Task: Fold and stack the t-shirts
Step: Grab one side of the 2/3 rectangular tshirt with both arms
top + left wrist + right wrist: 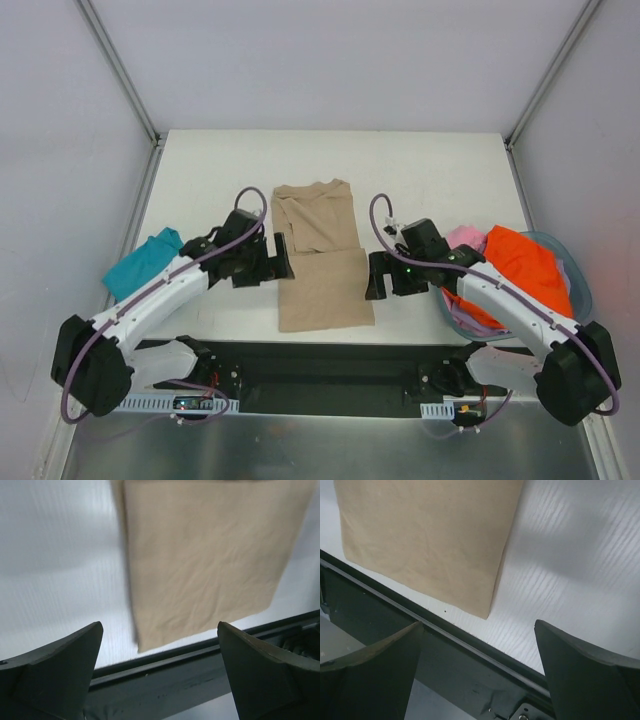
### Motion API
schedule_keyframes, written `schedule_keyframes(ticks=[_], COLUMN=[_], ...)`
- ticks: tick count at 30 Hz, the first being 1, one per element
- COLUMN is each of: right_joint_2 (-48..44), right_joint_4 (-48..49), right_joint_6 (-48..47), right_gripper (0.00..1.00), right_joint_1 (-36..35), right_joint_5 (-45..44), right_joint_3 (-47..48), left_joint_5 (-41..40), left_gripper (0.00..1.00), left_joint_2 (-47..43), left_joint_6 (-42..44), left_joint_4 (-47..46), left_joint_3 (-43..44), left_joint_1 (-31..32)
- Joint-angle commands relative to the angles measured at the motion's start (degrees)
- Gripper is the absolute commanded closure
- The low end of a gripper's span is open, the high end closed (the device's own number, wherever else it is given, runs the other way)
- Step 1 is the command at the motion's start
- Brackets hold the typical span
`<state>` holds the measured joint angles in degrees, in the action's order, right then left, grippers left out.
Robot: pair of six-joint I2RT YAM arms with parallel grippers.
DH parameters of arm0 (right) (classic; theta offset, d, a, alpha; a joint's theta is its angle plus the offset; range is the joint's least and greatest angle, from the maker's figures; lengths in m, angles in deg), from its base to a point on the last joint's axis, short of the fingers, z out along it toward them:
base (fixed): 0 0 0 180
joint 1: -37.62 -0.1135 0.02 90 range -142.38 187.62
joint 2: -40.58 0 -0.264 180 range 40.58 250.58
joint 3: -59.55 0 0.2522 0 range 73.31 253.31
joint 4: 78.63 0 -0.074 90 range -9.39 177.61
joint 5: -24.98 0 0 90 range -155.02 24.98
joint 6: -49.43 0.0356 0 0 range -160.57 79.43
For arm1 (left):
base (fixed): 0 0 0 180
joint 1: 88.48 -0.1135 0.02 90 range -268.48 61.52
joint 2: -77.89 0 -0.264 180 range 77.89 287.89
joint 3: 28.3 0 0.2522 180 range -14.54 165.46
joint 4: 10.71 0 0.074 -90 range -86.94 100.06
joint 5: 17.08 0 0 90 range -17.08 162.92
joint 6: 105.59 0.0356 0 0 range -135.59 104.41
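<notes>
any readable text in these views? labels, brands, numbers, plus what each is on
No readable text in any of the three views.
The tan shirt is plain, with no print or tag showing.
The teal shirt, orange shirt and pink shirt are plain where visible.
The basket shows no marking.
The small boards at the arm bases may carry print, but it is too small to read.

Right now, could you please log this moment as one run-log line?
tan shirt: partly folded, centre | left gripper: open, beside its left edge | right gripper: open, beside its right edge | teal shirt: folded, far left
</notes>
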<state>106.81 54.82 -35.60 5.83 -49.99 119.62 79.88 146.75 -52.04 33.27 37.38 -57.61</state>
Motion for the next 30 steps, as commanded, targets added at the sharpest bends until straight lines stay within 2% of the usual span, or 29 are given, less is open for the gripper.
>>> schedule_keyframes(ticks=[1, 5, 10, 15, 18, 21, 25, 26, 27, 29, 30], right_joint_2=[-3.1, -2.0, 1.9, 4.9, 6.4, 8.4, 10.9, 11.5, 12.4, 13.1, 13.6], right_joint_4=[1.6, 5.3, 8.8, 9.8, 9.7, 9.9, 11.4, 12.0, 12.3, 13.2, 13.3], right_joint_6=[3.8, 4.3, 4.6, 4.0, 3.3, 3.0, 2.7, 2.5, 2.5, 2.5, 2.4], right_gripper=[0.03, 0.03, 0.01, 0.10, 0.16, 0.21, 0.30, 0.36, 0.39, 0.45, 0.48], right_joint_1=[-3.7, -5.2, -5.7, -5.7, -5.7, -5.7, -5.7, -5.8, -5.8, -5.7, -5.7], right_joint_5=[-2.2, 1.5, 6.6, 7.0, 7.9, 8.2, 8.5, 8.6, 9.0, 9.0, 8.4], right_joint_3=[-5.2, -10.2, -11.6, -10.7, -10.6, -11.1, -11.0, -11.0, -10.8, -10.6, -10.5], left_joint_5=[0.7, 5.6, 9.0, 11.9, 14.0, 14.7, 14.0, 13.8, 13.7, 13.0, 12.9], left_gripper=[0.01, 0.03, 0.19, 0.32, 0.49, 0.59, 0.62, 0.63, 0.67, 0.69, 0.75], left_joint_2=[-9.6, -17.8, -21.5, -16.3, -12.1, -9.7, -8.3, -8.0, -7.6, -6.1, -5.7], left_joint_6=[-10.1, -15.0, -17.3, -18.0, -17.3, -16.4, -15.9, -15.9, -15.8, -15.4, -15.2], left_joint_4=[-2.0, -7.9, -14.5, -21.2, -22.8, -22.9, -22.9, -22.9, -22.9, -22.9, -22.9], left_joint_3=[-12.0, -24.9, -31.1, -33.3, -33.1, -33.2, -34.3, -34.3, -34.3, -33.7, -33.5], left_joint_1=[2.5, 4.0, 4.1, 4.2, 4.3, 4.3, 4.3, 4.3, 4.3, 4.3, 4.3])
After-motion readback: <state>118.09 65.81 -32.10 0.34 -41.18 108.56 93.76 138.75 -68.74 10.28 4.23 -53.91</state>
